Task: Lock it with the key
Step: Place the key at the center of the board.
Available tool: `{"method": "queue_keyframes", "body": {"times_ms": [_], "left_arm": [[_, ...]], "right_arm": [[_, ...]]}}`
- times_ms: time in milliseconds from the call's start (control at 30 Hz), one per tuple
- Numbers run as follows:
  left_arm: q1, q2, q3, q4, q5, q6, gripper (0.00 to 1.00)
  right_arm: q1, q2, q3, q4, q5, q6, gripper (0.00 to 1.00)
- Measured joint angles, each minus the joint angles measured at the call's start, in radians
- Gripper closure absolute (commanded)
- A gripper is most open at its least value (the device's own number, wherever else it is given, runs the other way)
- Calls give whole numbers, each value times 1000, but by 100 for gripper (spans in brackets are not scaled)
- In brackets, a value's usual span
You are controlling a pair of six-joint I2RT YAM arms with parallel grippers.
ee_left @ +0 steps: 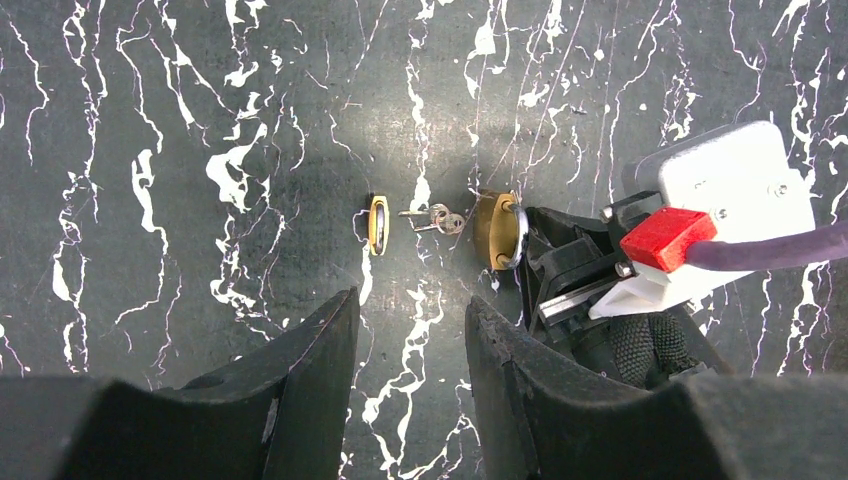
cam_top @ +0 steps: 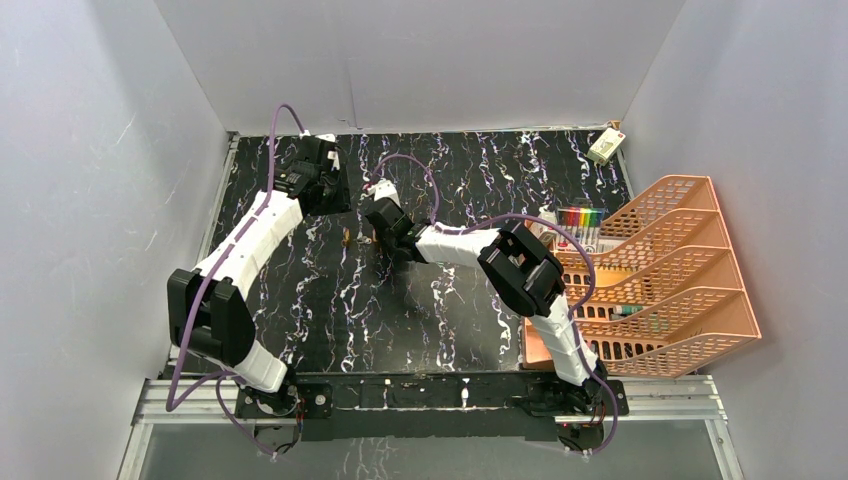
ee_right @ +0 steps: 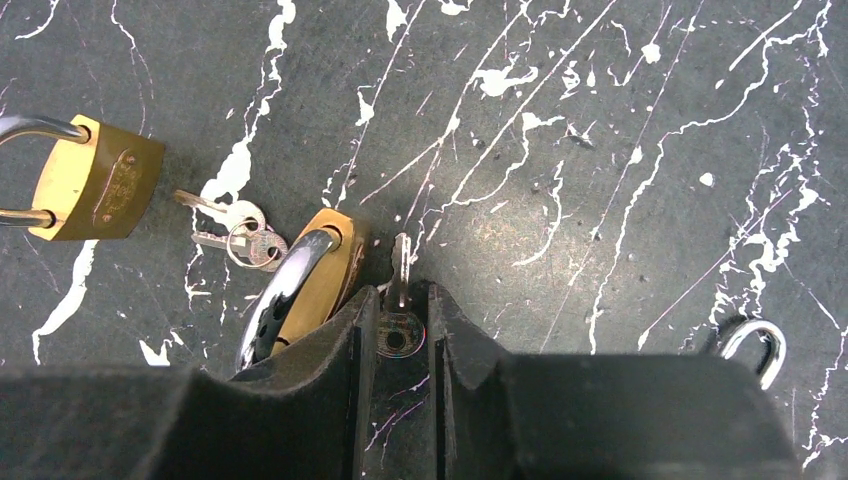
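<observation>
The right gripper point(ee_right: 400, 300) straddles the head of the small silver key point(ee_right: 400, 335) beside the brass padlock point(ee_right: 338, 255), grip uncertain; the left gripper point(ee_left: 412, 305) gapes empty. Light, slippery: pinch that head.

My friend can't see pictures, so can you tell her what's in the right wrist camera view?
The right gripper straddles a small key with its black fingers, right beside a brass padlock lying on a black marbled table. Farther left lie a bunch of keys and a second padlock.
</observation>
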Motion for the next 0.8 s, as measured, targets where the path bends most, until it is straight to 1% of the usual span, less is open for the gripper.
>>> {"method": "queue_keyframes", "body": {"times_ms": [267,500,633,800], "left_arm": [[4,0,-2,0,1,3,58],[9,-5,-7,0,1,6,58],[13,-21,-15,-1,1,6,58],[18,-31,-15,0,1,6,58]], "right_arm": [[0,0,-5,3,11,0,70],[-5,-16,-55,63,8,19,73],[-10,-25,-74,81,5,27,77],[-16,-40,-98,86,10,30,78]]}}
